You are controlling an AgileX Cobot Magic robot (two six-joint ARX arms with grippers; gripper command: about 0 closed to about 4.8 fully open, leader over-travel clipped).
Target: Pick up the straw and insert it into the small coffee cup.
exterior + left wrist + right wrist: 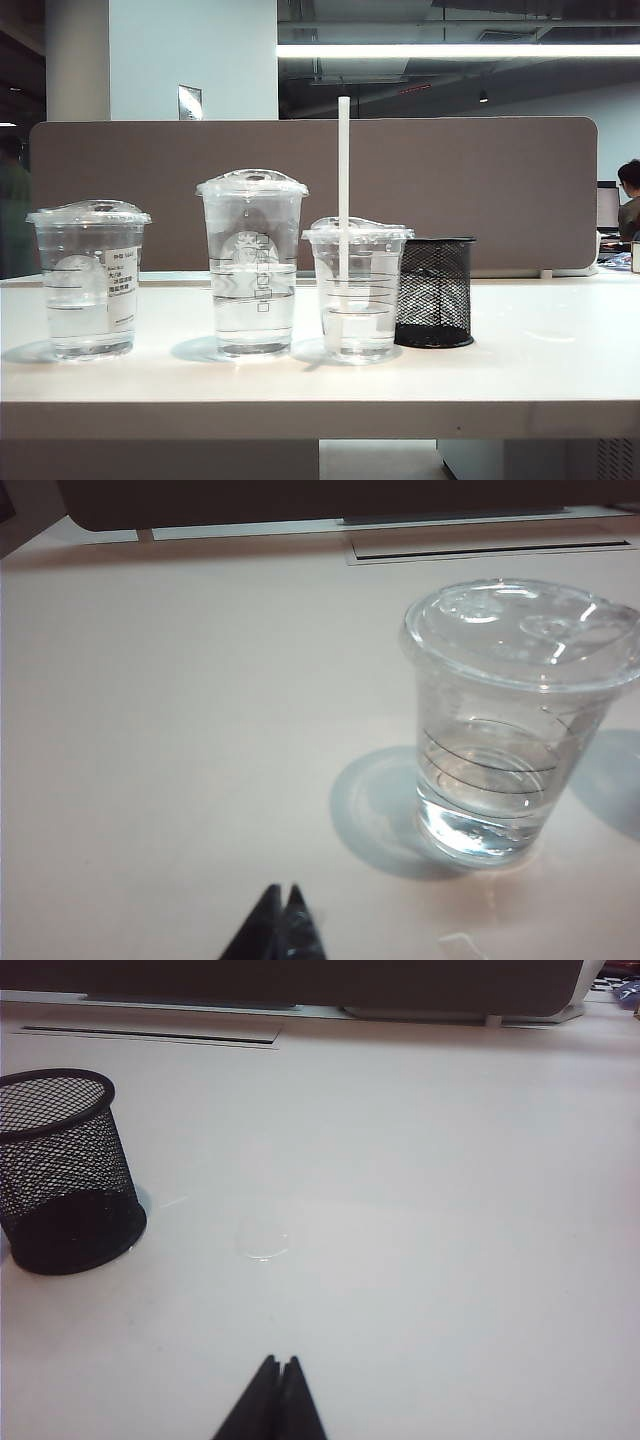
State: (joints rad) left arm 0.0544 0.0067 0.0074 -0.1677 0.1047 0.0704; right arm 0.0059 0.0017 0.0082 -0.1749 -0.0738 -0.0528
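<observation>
From the exterior view, the straw (343,180) stands upright in the small coffee cup (357,290), which touches the black mesh holder (435,292) on the counter (520,370).

The left wrist view shows the left gripper (281,892), jaws clenched and empty, near a lidded clear cup (510,720).

In the right wrist view, the right gripper (279,1362), jaws clenched on nothing, hovers well apart from the mesh holder (62,1170).

Clear glossy plastic small coffee cup (357,290), smooth white plastic straw (343,180), black wire-mesh holder (435,292), matt white bench (520,370).
</observation>
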